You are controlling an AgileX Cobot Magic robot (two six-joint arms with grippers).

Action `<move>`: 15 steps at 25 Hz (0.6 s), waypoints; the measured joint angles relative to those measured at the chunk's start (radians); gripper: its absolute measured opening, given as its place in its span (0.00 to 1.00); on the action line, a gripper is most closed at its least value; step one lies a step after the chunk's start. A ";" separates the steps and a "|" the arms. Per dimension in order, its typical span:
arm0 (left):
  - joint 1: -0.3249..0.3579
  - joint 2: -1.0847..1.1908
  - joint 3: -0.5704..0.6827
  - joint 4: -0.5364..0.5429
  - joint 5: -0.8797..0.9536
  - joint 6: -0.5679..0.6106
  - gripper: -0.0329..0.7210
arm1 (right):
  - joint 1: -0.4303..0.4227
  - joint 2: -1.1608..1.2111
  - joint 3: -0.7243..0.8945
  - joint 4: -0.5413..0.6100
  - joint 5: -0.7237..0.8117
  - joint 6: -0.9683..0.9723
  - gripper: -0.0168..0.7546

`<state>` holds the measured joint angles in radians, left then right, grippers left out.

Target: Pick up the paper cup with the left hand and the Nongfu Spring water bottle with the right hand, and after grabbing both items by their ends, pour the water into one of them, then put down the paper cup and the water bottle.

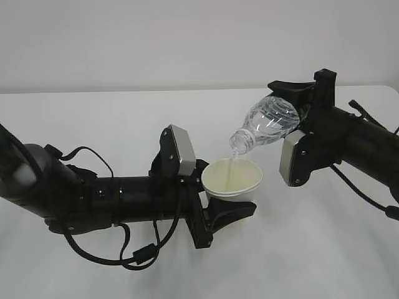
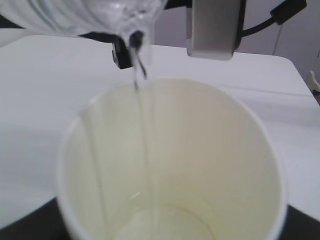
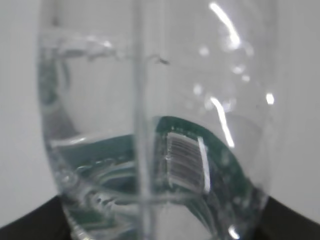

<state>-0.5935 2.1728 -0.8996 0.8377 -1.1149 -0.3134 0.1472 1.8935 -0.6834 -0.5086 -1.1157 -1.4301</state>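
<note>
Left arm stretches in low from the left, its hand (image 1: pixel 227 212) clamped around something. Right arm reaches in higher from the right, wrist rolled, hand (image 1: pixel 293 93) also gripping.

Soft, even, bright light, with faint shadows on the white table (image 1: pixel 124 118). The wrist views are blurry up close: the cup (image 2: pixel 170 165) rim smears, and glare streaks the bottle (image 3: pixel 160 125).
</note>
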 joint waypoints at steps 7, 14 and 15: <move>0.000 0.000 0.000 0.000 0.000 0.000 0.64 | 0.000 0.000 0.000 0.000 0.000 -0.002 0.58; 0.000 0.000 0.000 0.000 0.000 0.000 0.64 | 0.000 0.000 0.000 0.000 0.000 -0.004 0.58; 0.000 0.000 0.000 0.000 0.000 0.000 0.63 | 0.000 0.000 0.000 0.000 0.000 -0.004 0.58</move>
<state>-0.5935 2.1728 -0.8996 0.8377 -1.1149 -0.3134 0.1472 1.8935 -0.6834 -0.5086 -1.1157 -1.4341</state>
